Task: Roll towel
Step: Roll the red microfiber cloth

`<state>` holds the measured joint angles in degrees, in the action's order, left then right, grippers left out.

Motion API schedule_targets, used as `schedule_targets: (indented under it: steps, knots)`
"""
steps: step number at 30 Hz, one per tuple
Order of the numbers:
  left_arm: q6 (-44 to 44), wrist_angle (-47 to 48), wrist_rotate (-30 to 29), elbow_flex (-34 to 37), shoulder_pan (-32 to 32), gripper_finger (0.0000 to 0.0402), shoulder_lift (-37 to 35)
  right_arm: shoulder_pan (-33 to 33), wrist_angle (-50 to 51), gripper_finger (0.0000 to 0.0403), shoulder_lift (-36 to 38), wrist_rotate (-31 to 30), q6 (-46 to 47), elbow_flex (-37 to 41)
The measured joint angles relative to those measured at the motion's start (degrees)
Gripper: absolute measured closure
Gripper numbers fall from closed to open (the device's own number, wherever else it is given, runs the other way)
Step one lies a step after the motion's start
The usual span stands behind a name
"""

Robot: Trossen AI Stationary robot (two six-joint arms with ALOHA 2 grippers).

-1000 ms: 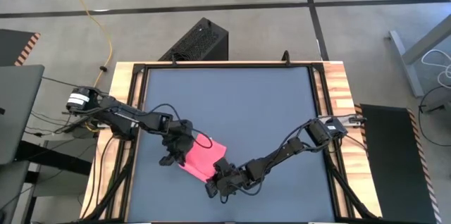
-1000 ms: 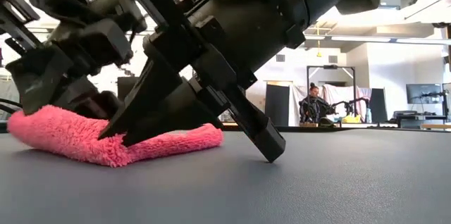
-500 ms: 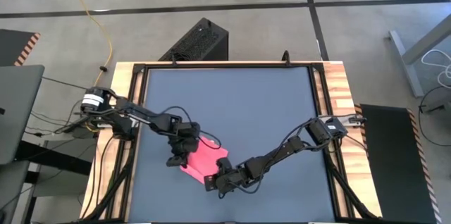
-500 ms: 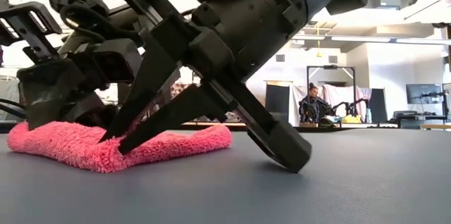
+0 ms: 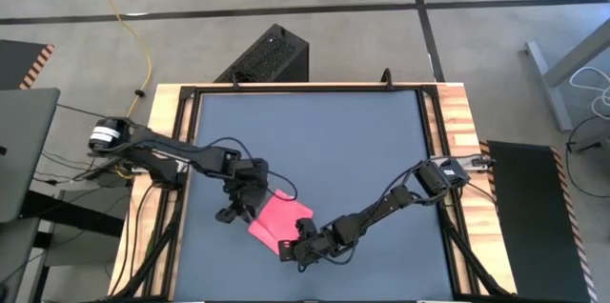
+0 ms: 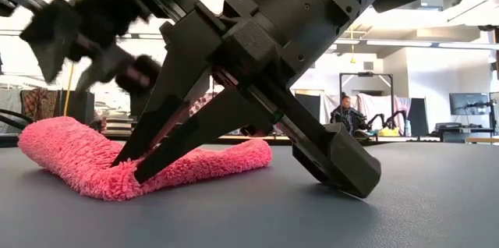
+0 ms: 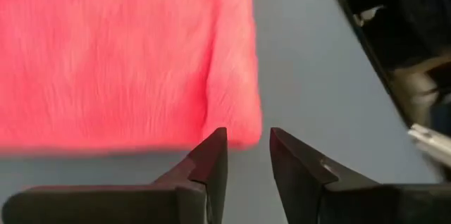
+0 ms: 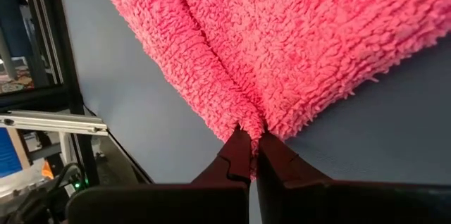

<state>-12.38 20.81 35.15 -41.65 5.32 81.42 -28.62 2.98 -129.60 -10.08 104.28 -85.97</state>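
Observation:
The pink-red towel [image 5: 279, 215] lies flat on the dark mat near the table's near edge. It also shows in the low view [image 6: 70, 150], the left wrist view [image 7: 106, 55] and the right wrist view [image 8: 296, 41]. My right gripper [image 5: 286, 246] is shut on the towel's near edge. My left gripper [image 5: 230, 212] hovers open just off the towel's left side. In the left wrist view its fingertips [image 7: 246, 143] stand short of the towel's edge, and it is a blur above the towel in the low view [image 6: 101, 41]. My right gripper pinches the towel's near edge [image 8: 248, 120] between its two fingers, where a crease runs into them; one layer or several, I cannot tell. The fingers [image 6: 168, 135] slant down from the table's right. The towel lies on the mat, puckered at the pinch [image 6: 125, 176].
The mat [image 5: 324, 141] is bare on its far half. A black frame and wooden side strips [image 5: 456, 122] border it. A black box [image 5: 272, 55] stands on the floor beyond the far edge. A person [image 6: 345, 115] sits far back in the room.
My left gripper, which stood down on the towel's left end, has lifted off it and is still moving. My right gripper has kept its pinch on the near edge, and the towel has stayed flat on the mat.

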Motion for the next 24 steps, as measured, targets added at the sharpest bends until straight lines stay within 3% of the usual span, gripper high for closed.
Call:
schedule_targets:
  steps: [4, 8, 18, 24]
  knots:
    - [-8.19, -4.0, -3.59, -0.07, 4.48, 0.031, -2.31, 0.68, 0.07, 0.0381, 0.0, -0.54, 0.35, 0.0]
    - [-11.02, -7.57, -7.54, -0.04, 8.0, 0.031, -0.98, 0.97, 0.04, 0.0381, 0.02, -1.02, 0.73, 0.0]
    - [-12.82, -8.93, -11.61, -0.04, 11.93, 0.031, 6.72, 1.93, -0.17, 0.0381, 0.02, -1.36, 0.69, 0.02]
    - [-8.87, -11.0, -15.58, -0.06, 12.63, 0.031, 10.57, 1.9, -0.28, 0.0376, 0.02, -2.15, 0.0, 0.02]
